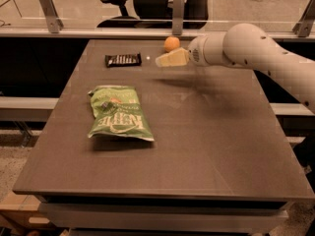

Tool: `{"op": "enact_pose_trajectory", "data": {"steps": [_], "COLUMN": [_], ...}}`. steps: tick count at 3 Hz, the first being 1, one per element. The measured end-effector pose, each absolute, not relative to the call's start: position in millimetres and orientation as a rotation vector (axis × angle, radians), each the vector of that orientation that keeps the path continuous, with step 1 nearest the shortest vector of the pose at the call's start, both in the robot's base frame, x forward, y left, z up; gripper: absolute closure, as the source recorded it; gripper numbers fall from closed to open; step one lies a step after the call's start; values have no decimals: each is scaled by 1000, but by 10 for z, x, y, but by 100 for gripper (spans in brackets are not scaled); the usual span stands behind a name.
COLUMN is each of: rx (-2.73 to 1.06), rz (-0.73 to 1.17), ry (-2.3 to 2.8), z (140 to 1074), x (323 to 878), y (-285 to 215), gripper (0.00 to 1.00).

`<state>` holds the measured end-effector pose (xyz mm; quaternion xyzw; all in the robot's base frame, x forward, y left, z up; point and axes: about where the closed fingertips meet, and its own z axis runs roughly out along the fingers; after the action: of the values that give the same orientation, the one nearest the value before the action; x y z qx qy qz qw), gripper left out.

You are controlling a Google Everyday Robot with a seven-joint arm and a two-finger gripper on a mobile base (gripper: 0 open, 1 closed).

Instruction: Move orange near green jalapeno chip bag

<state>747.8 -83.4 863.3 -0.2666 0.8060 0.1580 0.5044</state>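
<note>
The orange (172, 44) is a small round fruit resting on the dark table near its far edge. My gripper (163, 60) hovers just in front of and slightly right of the orange, pointing left, with a small gap between them. It holds nothing that I can see. The green jalapeno chip bag (119, 113) lies flat on the left half of the table, well nearer the camera than the orange and the gripper.
A small black candy bar wrapper (123, 59) lies at the far left, left of the gripper. The table (211, 146) is dark brown. A glass partition with metal posts (177, 6) and an office chair stand behind the far edge.
</note>
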Motion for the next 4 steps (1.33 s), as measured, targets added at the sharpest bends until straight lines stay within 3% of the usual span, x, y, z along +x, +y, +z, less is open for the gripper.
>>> {"op": "enact_pose_trajectory", "data": {"steps": [4], "rx": [-635], "rz": [413], "ry": [1909], "z": [8550], "x": [8182], "y": [-804], "gripper": [0]}}
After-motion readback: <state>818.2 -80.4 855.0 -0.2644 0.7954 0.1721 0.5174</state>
